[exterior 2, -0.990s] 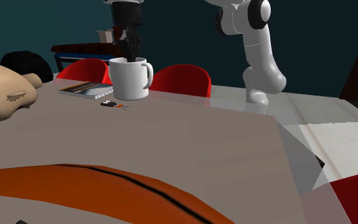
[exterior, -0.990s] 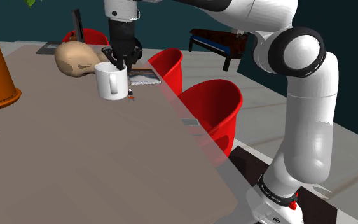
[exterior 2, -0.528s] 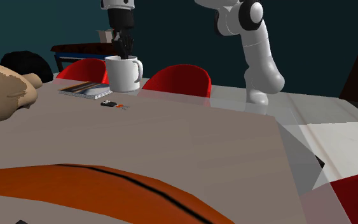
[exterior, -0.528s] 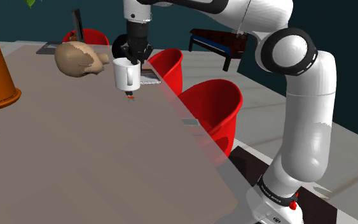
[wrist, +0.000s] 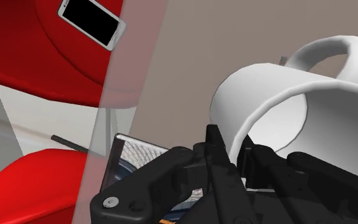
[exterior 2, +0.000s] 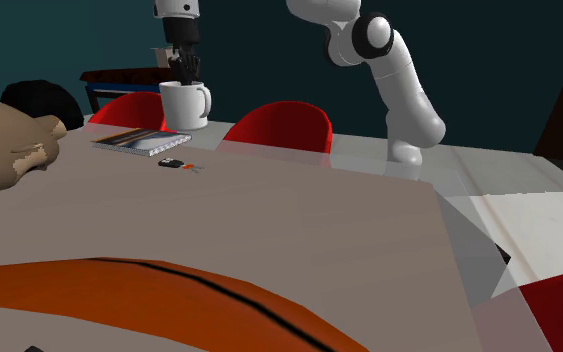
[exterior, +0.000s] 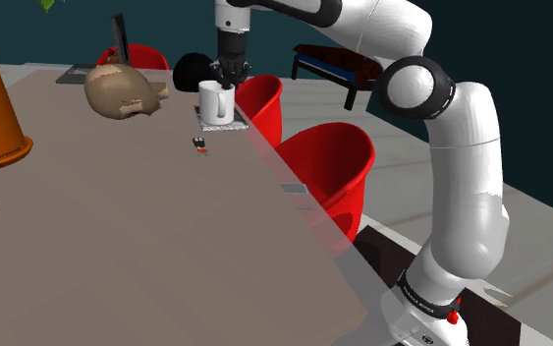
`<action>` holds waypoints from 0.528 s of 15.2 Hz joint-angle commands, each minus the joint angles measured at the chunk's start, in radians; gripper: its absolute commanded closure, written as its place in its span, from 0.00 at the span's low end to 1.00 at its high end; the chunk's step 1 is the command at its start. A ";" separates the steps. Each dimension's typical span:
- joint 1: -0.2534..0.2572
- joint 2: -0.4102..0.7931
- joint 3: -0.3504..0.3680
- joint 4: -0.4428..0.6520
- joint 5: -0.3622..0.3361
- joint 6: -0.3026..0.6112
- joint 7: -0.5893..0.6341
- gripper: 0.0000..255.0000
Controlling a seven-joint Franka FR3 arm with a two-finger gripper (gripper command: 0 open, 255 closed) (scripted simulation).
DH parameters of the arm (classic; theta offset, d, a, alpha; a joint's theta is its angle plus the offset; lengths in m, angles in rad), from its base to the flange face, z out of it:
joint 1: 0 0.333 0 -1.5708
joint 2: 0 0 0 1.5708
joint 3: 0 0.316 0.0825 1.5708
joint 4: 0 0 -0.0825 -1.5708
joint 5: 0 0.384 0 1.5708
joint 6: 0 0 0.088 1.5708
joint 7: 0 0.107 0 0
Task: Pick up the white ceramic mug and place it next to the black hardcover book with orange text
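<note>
The broad grey-brown desk (exterior: 146,226) carries everything here. The white jointed robot arm (exterior: 461,177) now stretches only slightly further over it than a second ago, having moved a short way toward the far end of the edge lined by the red bucket-shaped chairs (exterior: 328,167). Near that far corner lies the flat dark-covered book with pale page edges (exterior 2: 134,141), and the plain white handled mug (exterior: 215,103) has been carried along to it. A second ago the mug hung closer to the desk's middle; now it sits low, right at the book. In the shoulder view the mug's base seems to overlap the book's cover, while in the second exterior view it looks to be at the book's far side, so I cannot tell whether it hangs over the book or just beyond it, nor whether it has touched down. The black two-finger end effector (wrist: 234,156) is pinched onto the mug's wall at the rim, one finger inside and one outside, bearing the mug upright. The small black-and-orange trinket (exterior: 200,144) lies on the desk just beside the book, left behind by the carry. The transport looks all but done; what remains, I judge, is setting the mug on bare desk next to the book, not on it, and letting go.
</note>
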State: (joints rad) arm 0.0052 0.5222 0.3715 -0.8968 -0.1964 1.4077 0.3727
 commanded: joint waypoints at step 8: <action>-0.057 -0.036 -0.003 -0.165 0.016 0.129 -0.029 1.00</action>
State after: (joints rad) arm -0.0442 0.4996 0.3671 -1.0274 -0.1842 1.5150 0.3440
